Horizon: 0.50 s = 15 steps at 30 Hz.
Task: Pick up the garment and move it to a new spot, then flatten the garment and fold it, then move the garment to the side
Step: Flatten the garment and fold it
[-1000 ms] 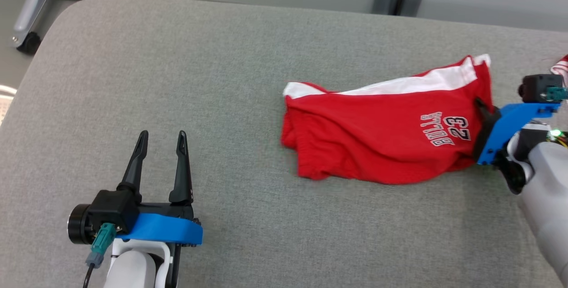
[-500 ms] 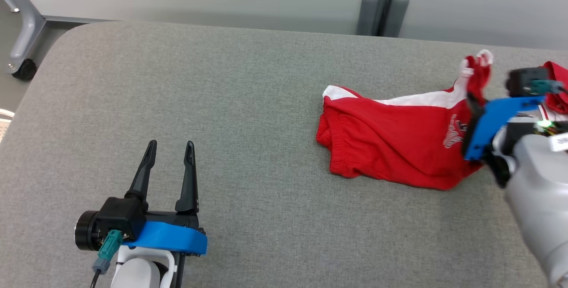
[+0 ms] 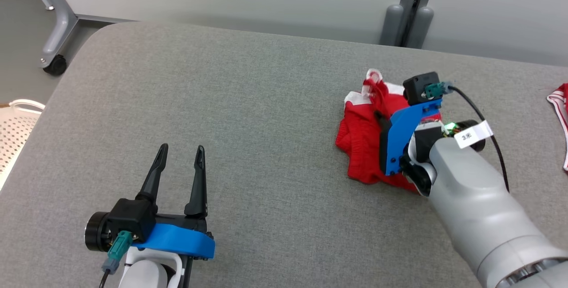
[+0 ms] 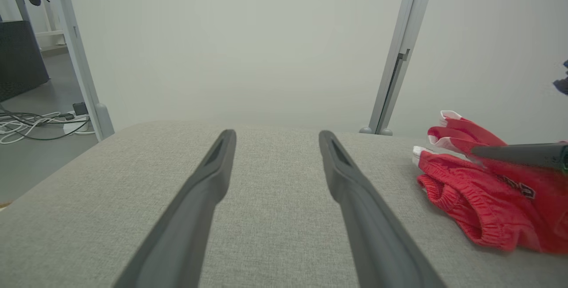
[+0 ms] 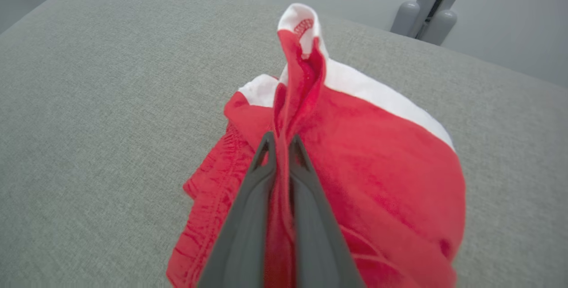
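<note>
The garment point(image 3: 360, 146) is a pair of red shorts with a white stripe, lying bunched on the grey padded table point(image 3: 230, 101) right of centre. My right gripper point(image 3: 379, 116) is shut on a fold of it and holds a red and white corner raised above the heap. In the right wrist view the fingertips point(image 5: 278, 140) pinch the cloth, and the garment point(image 5: 381, 155) spreads below and to the right. My left gripper point(image 3: 181, 151) stands open at the lower left, well apart from the shorts. Its wrist view shows the garment point(image 4: 470, 195) at the right, beyond its spread, empty fingers point(image 4: 208, 177).
Another red and white cloth point(image 3: 560, 101) lies at the table's right edge. A white perforated basket point(image 3: 13, 124) stands off the left side. A wheeled frame leg point(image 3: 55, 35) and a grey post point(image 3: 410, 13) are behind the table.
The camera has shifted. My right gripper has carried the gripped corner leftward over the shorts, which went from spread out to bunched. The left gripper stays open in place.
</note>
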Motion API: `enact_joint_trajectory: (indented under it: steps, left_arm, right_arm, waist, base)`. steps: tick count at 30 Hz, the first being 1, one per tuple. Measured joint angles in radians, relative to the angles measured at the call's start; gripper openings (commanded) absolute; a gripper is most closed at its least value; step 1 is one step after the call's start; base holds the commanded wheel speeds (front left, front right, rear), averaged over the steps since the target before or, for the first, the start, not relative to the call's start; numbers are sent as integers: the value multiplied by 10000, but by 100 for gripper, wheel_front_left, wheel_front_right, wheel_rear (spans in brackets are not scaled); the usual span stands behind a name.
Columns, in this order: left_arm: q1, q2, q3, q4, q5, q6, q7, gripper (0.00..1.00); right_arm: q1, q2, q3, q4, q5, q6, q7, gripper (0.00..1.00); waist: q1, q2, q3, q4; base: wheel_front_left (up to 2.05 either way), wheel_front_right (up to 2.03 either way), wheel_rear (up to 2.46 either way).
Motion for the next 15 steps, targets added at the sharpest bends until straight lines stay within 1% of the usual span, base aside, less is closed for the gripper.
enact_joint_trajectory:
  steps: [1,2,3,6,9,11,12,15]
  left_arm:
    - [1,2,-12,12,-12,0,0,100]
    - [2,4,-25,21,-27,2,0,100]
    - [4,2,-36,40,-48,2,0,100]
    - [27,2,-44,69,-67,8,0,100]
    - [58,2,-10,117,-67,17,0,100]
    - [140,0,48,111,-65,35,0,100]
    - [198,2,98,113,-65,40,0,100]
    - [311,0,215,107,-40,58,0,100]
  right_arm:
    - [76,21,31,-15,-6,0,77,0]
    - [187,35,109,-105,33,0,153,40]
    - [377,27,249,-395,215,-2,286,100]
    - [939,50,685,-1446,953,0,667,100]
    - [1586,56,918,-3120,2656,0,1005,100]
    - [1830,69,932,-4136,3528,-2,965,100]
    - [1862,86,863,-4521,3705,0,861,100]
    - [1965,-10,483,-5384,3682,0,535,100]
  waist:
    - [0,0,-1,36]
    - [0,0,-13,70]
    - [1,0,-27,107]
    - [0,0,-64,138]
    - [1,0,-132,91]
    - [0,0,-190,8]
    - [0,0,-224,-41]
    - [1,0,-367,-214]
  base:
    - [0,0,0]
    - [0,0,0]
    - [0,0,0]
    - [0,0,0]
    - [0,0,0]
    - [0,0,0]
    - [0,0,0]
    - [0,0,0]
